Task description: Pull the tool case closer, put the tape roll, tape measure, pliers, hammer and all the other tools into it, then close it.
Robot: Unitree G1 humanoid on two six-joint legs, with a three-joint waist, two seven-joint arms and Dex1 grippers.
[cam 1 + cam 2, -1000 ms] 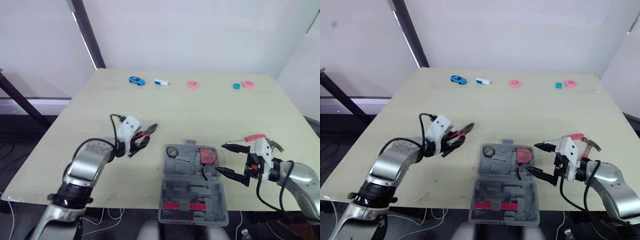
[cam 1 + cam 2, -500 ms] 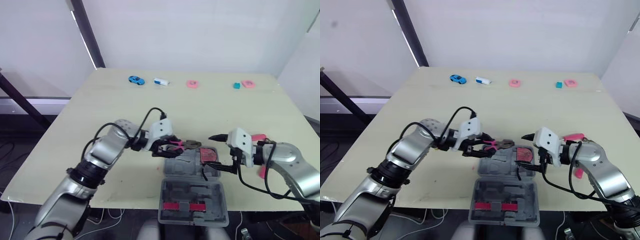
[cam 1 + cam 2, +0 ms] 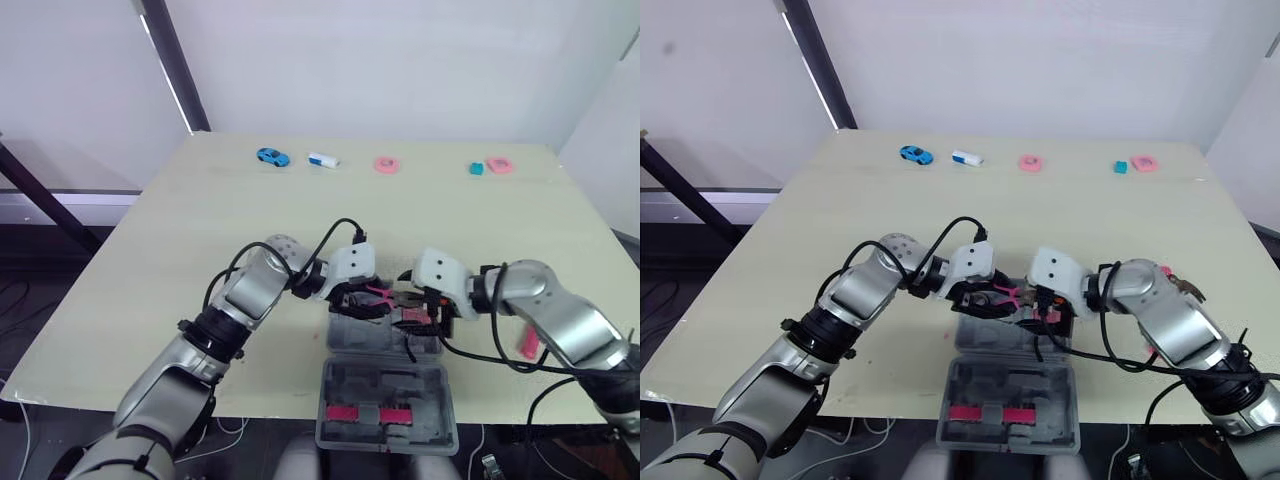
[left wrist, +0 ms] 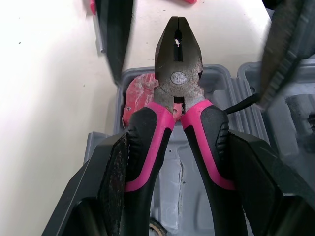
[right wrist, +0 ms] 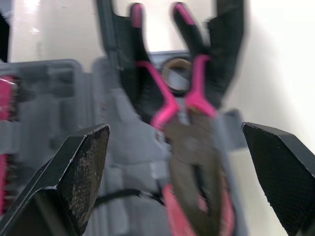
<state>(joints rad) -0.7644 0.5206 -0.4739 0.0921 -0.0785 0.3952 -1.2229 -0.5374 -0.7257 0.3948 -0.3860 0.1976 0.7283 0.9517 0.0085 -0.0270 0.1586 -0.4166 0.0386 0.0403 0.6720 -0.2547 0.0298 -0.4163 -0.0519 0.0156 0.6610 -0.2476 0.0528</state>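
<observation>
Table: pale cream flat tabletop (image 3: 180, 230), under the tool case and everything else.
Tool case: grey moulded plastic tool case (image 3: 385, 400), lying open at the table's near edge; the tray half lies farther off, the half with two pink strips nearer.
Left gripper: black two-fingered left gripper (image 3: 365, 300), over the tool case's tray from its left side, fingers clamped on the two handles of the pliers.
Right gripper: black two-fingered right gripper (image 5: 182, 162), over the tray from the tool case's right side, fingers spread wide to either side of the pliers' head; I cannot tell whether they touch it.
Pliers: dark steel pliers with pink and black grips (image 4: 178, 73), held above the tool case's tray, nose closed and pointing toward the right gripper.
Red item: rounded red object (image 4: 140, 96), lying in the tray beneath the pliers' head.
Small pieces: blue toy car (image 3: 269, 157), white and blue block (image 3: 321, 160), pink ring (image 3: 385, 164), teal cube (image 3: 475, 169), second pink piece (image 3: 497, 165), in a row well beyond the tool case.
</observation>
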